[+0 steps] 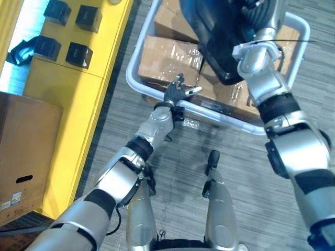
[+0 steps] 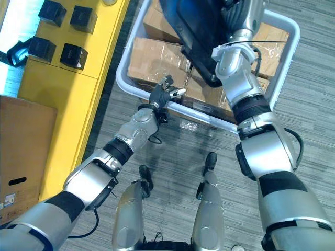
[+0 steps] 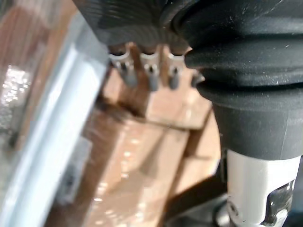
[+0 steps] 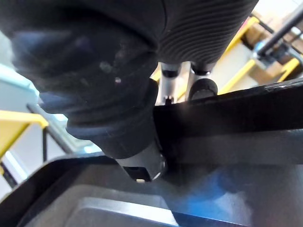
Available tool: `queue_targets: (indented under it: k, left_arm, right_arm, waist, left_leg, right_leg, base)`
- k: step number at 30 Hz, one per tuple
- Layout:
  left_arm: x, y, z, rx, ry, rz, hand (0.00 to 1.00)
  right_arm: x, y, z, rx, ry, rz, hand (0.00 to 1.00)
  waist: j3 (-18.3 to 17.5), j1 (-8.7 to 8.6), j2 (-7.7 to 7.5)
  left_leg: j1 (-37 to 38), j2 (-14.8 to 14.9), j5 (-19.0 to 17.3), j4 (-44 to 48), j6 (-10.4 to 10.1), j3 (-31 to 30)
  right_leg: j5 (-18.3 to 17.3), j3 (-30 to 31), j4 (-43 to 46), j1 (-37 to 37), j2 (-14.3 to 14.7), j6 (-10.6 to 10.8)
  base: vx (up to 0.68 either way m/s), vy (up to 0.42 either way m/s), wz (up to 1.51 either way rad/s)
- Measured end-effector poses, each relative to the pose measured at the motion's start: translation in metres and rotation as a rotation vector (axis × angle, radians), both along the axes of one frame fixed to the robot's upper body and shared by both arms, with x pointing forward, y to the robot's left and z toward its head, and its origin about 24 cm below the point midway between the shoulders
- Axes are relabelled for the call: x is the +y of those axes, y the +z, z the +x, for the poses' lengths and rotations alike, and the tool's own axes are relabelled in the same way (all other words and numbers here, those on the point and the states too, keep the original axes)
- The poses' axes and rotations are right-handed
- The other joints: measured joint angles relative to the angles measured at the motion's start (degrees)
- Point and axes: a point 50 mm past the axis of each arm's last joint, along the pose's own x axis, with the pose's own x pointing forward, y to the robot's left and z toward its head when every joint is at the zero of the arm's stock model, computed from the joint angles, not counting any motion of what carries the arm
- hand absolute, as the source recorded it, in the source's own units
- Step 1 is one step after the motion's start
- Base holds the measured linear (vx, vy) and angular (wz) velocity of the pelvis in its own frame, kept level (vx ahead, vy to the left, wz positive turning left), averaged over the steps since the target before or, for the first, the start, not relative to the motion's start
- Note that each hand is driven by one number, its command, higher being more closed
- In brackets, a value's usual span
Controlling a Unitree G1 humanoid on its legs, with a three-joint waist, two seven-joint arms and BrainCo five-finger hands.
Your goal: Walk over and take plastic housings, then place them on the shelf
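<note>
Right hand (image 4: pixel 169 72) grips the black housing (image 1: pixel 220 36) over the cart (image 1: pixel 129 76), yellow shelf (image 1: pixel 68 94) sits way left, nearer the slack, empty left hand (image 1: pixel 177 93).

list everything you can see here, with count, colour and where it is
black housing: 1, black, held up over the cart
cart: 1, light grey rim, straight ahead
wrapped boxes: several, brown under clear film, inside the cart
yellow shelf: 1, yellow, on the robot's left
small black blocks: 4, black, on top of the shelf
dark part: 1, blue-black, beside the blocks at the shelf's far edge
cardboard box: 1, brown, near left against the shelf
floor: grey carpet
left hand: 1, fingers open, at the cart's near rim
right hand: 1, fingers hooked over the housing's edge
</note>
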Motion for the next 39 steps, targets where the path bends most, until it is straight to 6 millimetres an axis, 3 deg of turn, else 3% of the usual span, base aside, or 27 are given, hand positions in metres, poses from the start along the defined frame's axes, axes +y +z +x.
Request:
queue_targets:
  k: [8, 15, 16, 26, 33, 39]
  left_arm:
    - [-0.007, 0.02, 0.0, -0.012, 0.022, -0.218, 0.0]
    - [-0.004, 0.027, 0.0, -0.033, 0.004, -0.366, 0.0]
    - [-0.002, 0.029, 0.0, -0.046, 0.014, -0.399, 1.0]
    - [0.015, 0.037, -0.004, -0.205, 0.148, -0.497, 1.0]
    - [0.03, 0.02, -0.007, -0.224, 0.19, -0.563, 1.0]
    - [0.034, 0.004, -0.011, -0.243, 0.124, -0.565, 1.0]
  right_arm:
    - [0.038, -0.001, -0.01, -0.083, 0.167, 0.016, 1.0]
    - [0.062, -0.022, -0.013, -0.049, 0.257, 0.048, 1.0]
    - [0.064, -0.024, -0.015, -0.05, 0.278, 0.062, 1.0]
    - [0.079, -0.03, -0.027, -0.07, 0.374, 0.134, 1.0]
    - [0.098, -0.051, -0.04, -0.074, 0.449, 0.235, 1.0]
    - [0.097, -0.067, -0.051, -0.076, 0.495, 0.331, 1.0]
  waist:
    - [-0.01, -1.17, -0.02]
    - [-0.18, -1.7, -1.28]
    - [-0.18, -1.9, -1.56]
    - [-0.37, -2.68, -2.03]
    - [-0.57, -3.37, -4.4]
    - [-0.58, -3.76, -4.67]
  left_leg:
    - [0.28, 0.01, 0.0, 0.02, 0.0, 0.1]
    - [1.18, 0.12, 0.0, -0.13, 0.0, 0.72]
    - [1.18, 0.12, 0.0, -0.12, 0.01, 0.72]
    - [3.26, 0.14, 0.01, -1.12, 0.01, 1.69]
    - [5.5, 0.18, 0.25, -2.24, -0.24, 2.39]
    - [9.7, 0.04, 0.51, -4.17, -0.5, 2.92]
  right_leg:
    - [0.0, 0.55, 0.01, 0.13, 0.07, 0.0]
    - [0.0, 1.39, 0.16, 0.3, 0.21, 0.0]
    - [0.0, 1.42, 0.16, 0.31, 0.22, 0.01]
    - [0.02, 2.13, 0.11, 1.37, 0.31, 0.04]
    - [-0.02, 2.77, -0.12, 2.58, 0.52, 0.04]
    - [-0.1, 2.69, -1.18, 6.37, 0.58, 0.14]
  base:
    - [0.0, 0.0, 0.0]
    - [-0.01, -0.004, -0.04]
    - [0.0, 0.0, 0.0]
    - [0.0, -0.001, -0.03]
    - [0.0, -0.006, -0.05]
    - [0.0, 0.001, -0.01]
